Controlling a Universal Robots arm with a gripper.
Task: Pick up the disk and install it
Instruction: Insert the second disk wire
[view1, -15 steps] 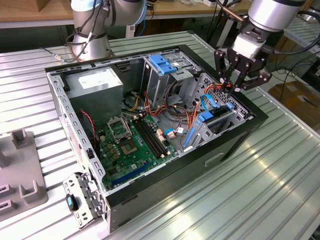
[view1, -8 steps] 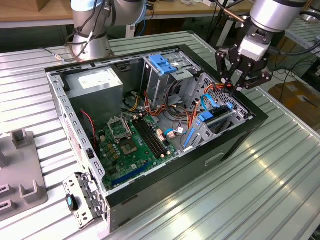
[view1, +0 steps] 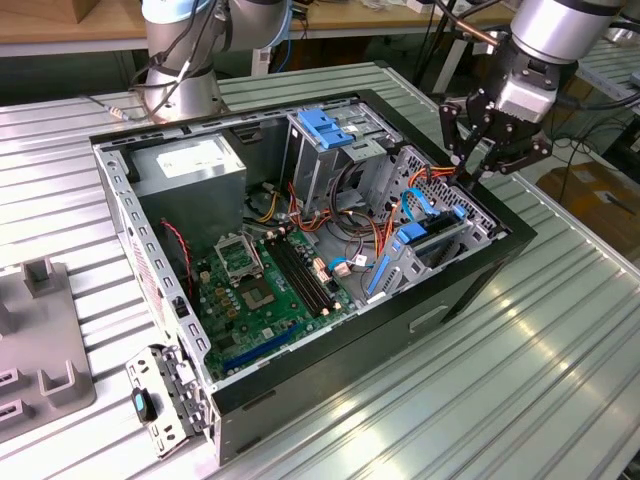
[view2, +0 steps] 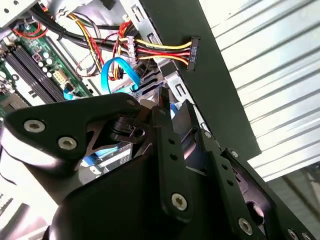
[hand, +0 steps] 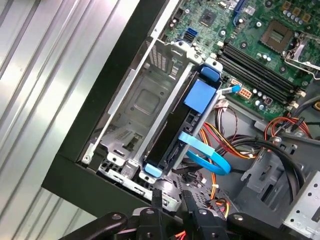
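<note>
A ribbed metal table (view1: 560, 330) carries an open black computer case (view1: 470, 285) lying on its side, its inside facing up. Inside the case, a grey power-supply box (view1: 190, 165) sits at the far corner, a green circuit board (view1: 265, 285) covers the floor, and a metal drive cage with a blue latch (view1: 325, 125) stands upright near the middle. The robot arm (view1: 545, 30) reaches in from the exterior view's right, and its gripper (view1: 478, 160) hangs just above the case's right corner. The disk (hand: 172, 132) is already seated edge-on in the metal bay (hand: 145, 100) at that corner, blue rails at its ends, a blue flat cable (hand: 205, 152) looping from it. The fingers (hand: 189, 202) are nearly together and grip nothing, hovering near the disk's end.
</note>
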